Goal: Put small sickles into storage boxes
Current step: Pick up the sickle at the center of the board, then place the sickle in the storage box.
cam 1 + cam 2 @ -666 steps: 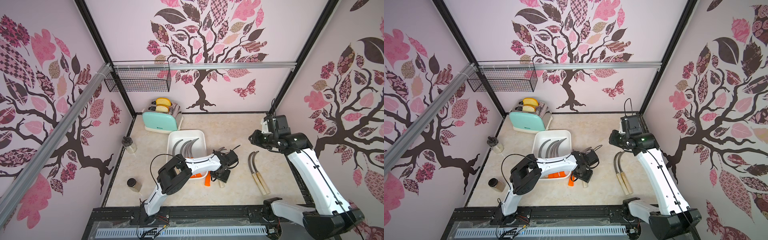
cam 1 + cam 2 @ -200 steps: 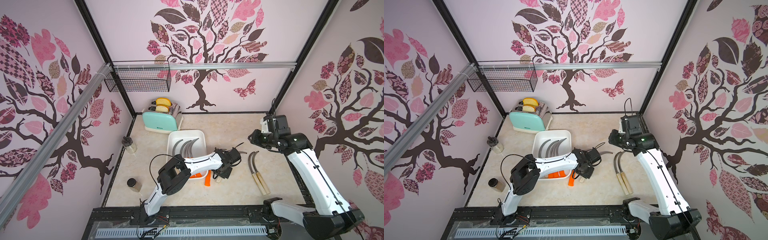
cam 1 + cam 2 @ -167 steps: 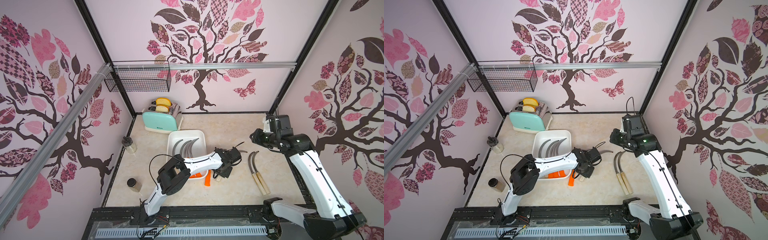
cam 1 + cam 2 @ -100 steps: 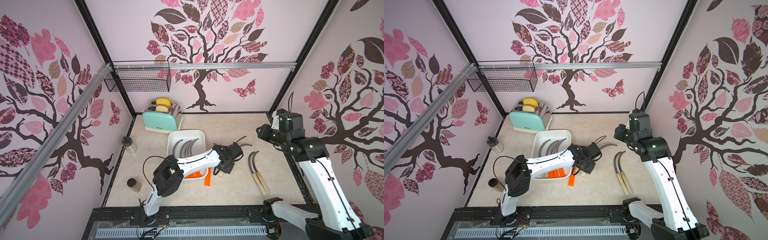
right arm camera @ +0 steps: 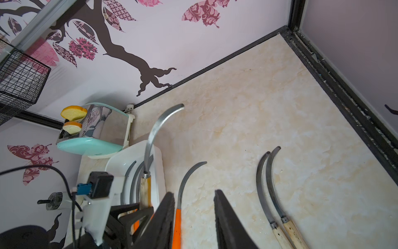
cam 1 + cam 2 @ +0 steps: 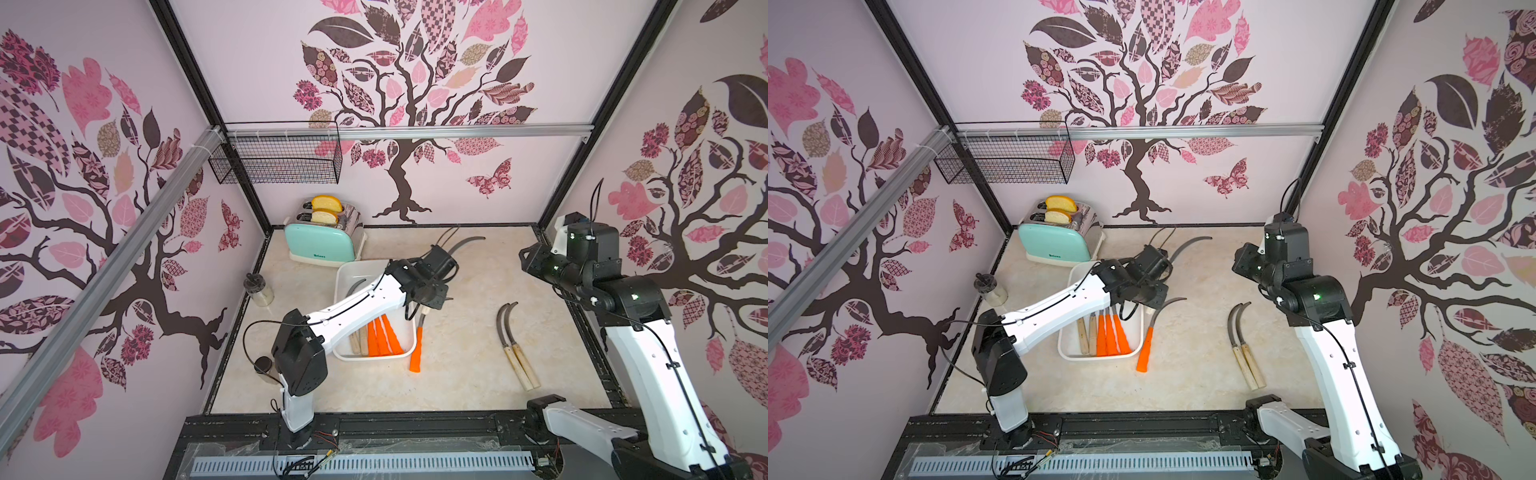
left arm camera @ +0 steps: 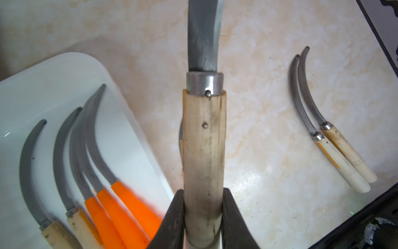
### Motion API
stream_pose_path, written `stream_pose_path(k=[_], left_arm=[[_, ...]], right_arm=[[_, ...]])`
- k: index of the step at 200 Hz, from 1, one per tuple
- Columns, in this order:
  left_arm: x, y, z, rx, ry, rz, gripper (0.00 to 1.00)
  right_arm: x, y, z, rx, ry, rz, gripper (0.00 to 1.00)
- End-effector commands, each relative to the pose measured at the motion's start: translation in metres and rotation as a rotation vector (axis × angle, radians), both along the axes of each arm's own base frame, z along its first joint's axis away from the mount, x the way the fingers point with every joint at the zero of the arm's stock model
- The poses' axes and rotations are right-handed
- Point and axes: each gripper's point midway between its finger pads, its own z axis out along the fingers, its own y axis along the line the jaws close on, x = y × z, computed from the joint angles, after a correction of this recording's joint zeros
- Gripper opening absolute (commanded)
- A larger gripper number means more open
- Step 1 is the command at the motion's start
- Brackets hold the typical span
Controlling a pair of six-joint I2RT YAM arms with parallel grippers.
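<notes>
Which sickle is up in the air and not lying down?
The wooden-handled sickle clamped in the left gripper; all the others lie flat in the white tray or on the table.

The tabletop [image 6: 457, 399] is a pale, marbled beige slab framed in black. At its back left stands a mint-and-chrome toaster [image 6: 322, 247]. Just in front of it sits a white tray [image 6: 365, 357], long side running front to back. An orange-handled sickle [image 6: 417, 353] lies flat just beside the tray's right wall, handle toward the front edge. Well apart, toward the right side, a pair of wooden-handled sickles [image 6: 515, 363] lies side by side and touching, blades curving toward the back. Along the left edge stand two small jars: one [image 6: 258, 286] level with the tray's far end, the other [image 6: 262, 368] nearer the front and partly hidden.
</notes>
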Motion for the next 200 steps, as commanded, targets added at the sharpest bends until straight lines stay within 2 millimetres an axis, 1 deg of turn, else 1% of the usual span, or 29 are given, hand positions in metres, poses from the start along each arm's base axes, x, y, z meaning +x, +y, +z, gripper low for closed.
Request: stream_pose_path(k=[1, 29, 48, 62, 80, 103, 122, 149, 200], left_arm=[[0.008, 0.025, 0.018, -0.019, -0.048, 0.020, 0.00], [0.007, 0.060, 0.023, -0.021, -0.060, 0.061, 0.00], [0.007, 0.082, 0.021, -0.036, -0.039, 0.086, 0.00], [0.005, 0.098, 0.014, -0.012, 0.002, 0.093, 0.00], [0.004, 0.125, 0.001, 0.022, 0.045, 0.118, 0.00], [0.004, 0.150, -0.008, 0.034, 0.055, 0.141, 0.00], [0.003, 0.163, -0.014, 0.046, 0.066, 0.153, 0.00], [-0.003, 0.175, -0.024, 0.057, 0.096, 0.149, 0.00], [-0.021, 0.186, -0.044, 0.108, 0.137, 0.100, 0.00]], right_arm=[[-0.005, -0.006, -0.001, -0.005, 0.008, -0.025, 0.35], [-0.002, -0.003, -0.009, 0.008, 0.024, -0.021, 0.35], [0.002, 0.001, -0.019, 0.016, 0.047, -0.008, 0.35], [0.004, 0.003, -0.020, 0.025, 0.049, -0.001, 0.35], [0.005, 0.004, -0.024, 0.027, 0.057, 0.003, 0.35], [0.007, 0.004, -0.030, 0.024, 0.072, 0.002, 0.35], [0.007, 0.005, -0.036, 0.029, 0.083, 0.002, 0.35], [0.007, 0.006, -0.041, 0.031, 0.091, 0.003, 0.35], [0.010, 0.008, -0.046, 0.031, 0.104, 0.013, 0.35]])
